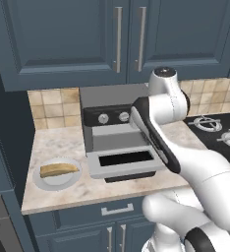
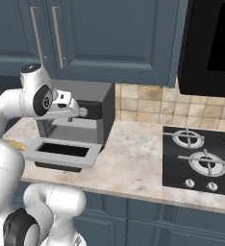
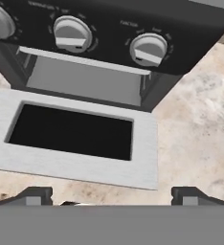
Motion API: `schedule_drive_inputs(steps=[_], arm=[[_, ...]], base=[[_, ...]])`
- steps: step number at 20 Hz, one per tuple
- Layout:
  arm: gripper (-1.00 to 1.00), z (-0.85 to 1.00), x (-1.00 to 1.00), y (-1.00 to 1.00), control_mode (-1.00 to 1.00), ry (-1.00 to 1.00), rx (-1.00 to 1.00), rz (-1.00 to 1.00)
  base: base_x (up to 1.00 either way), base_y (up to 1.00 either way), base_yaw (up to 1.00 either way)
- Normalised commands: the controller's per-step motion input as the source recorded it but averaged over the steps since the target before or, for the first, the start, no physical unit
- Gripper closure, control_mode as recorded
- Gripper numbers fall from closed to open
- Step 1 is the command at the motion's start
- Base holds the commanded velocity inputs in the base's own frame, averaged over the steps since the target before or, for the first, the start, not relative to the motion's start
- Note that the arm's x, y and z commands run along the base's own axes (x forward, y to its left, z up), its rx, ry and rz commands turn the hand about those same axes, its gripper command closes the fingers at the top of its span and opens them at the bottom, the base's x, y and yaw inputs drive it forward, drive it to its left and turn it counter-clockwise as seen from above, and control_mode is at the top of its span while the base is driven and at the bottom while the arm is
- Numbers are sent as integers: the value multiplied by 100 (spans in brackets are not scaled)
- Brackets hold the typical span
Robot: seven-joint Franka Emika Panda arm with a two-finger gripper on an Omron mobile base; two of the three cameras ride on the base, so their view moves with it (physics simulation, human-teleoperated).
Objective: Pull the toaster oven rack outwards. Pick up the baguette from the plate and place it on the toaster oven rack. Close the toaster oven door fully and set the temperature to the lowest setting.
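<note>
- One toaster oven (image 1: 114,125) sits on the desk (image 1: 58,142), right in front of the jaws (image 3: 111,195).
- Its toaster oven door (image 3: 75,139) is flat down and open, lying just past the jaw tips, with a dark window in the middle.
- Behind the door, farther from the jaws, the rack (image 3: 85,83) shows as a pale grey shelf inside the oven. I cannot tell if it is pulled out.
- Above the rack is a black strip with round silver knobs (image 3: 147,49).
- The jaws are spread wide and hold nothing. The two dark finger tips (image 3: 35,195) stand far apart, high over the desk, near the front edge of the door.
- Off to the left of the jaws, well apart from them, the baguette (image 1: 59,170) lies on the plate (image 1: 55,181).
- The plate sits on the desk just beside the open door.
- To the right of the jaws, well apart, is a black gas hob (image 2: 201,161).
- Blue cupboards (image 1: 112,39) hang above the oven.
</note>
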Motion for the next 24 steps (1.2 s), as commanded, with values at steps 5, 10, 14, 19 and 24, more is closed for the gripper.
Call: schedule_drive_inputs(steps=[5,10,14,19,24], arm=[[-100,-5,-9,13,-100,-22,-3,-1],[-100,-9,-2,10,-100,-21,-5,-4],[-100,-19,0,4,-100,-18,-5,-8],[-100,-18,0,2,-100,-16,-4,-11],[-100,-14,0,1,-100,-13,0,-13]], base=[[0,0,0],[0,0,0],[0,0,0],[0,0,0],[0,0,0]])
